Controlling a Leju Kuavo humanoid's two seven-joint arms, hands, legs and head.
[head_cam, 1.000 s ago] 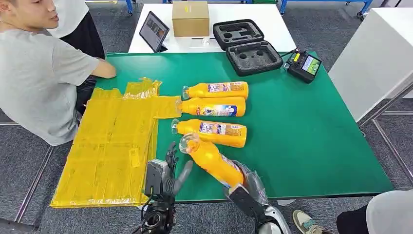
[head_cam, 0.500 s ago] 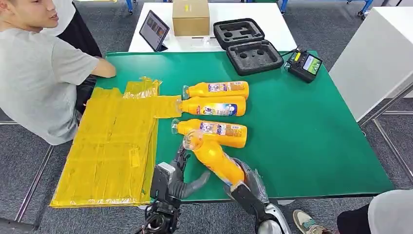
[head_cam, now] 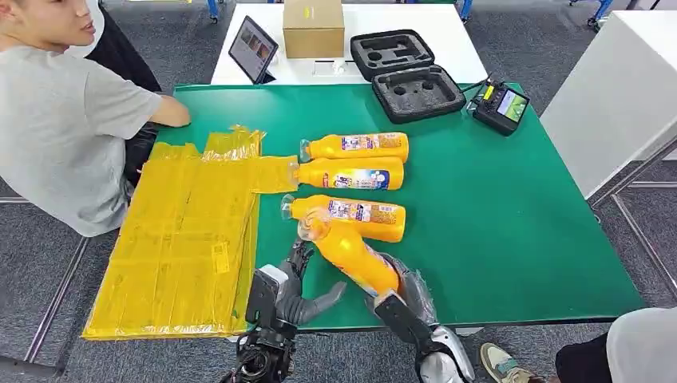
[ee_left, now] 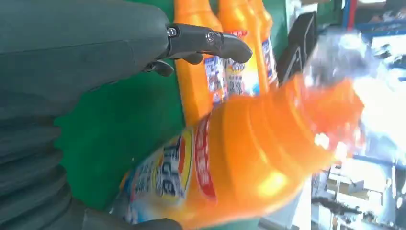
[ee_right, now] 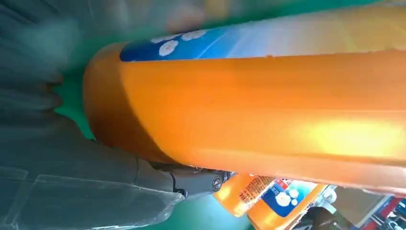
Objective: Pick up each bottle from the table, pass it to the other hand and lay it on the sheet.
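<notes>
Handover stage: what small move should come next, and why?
Probably close the left hand around the orange bottle. The right hand grips its base, tilted up off the green table, while the left hand's fingers sit spread beside its body, not gripping.

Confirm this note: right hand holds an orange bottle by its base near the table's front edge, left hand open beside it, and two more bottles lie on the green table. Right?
One error: three bottles lie on the green table, not two, as the head view shows. The rest stands: the right hand holds the orange bottle by its base, and the left hand is open beside it.
</notes>
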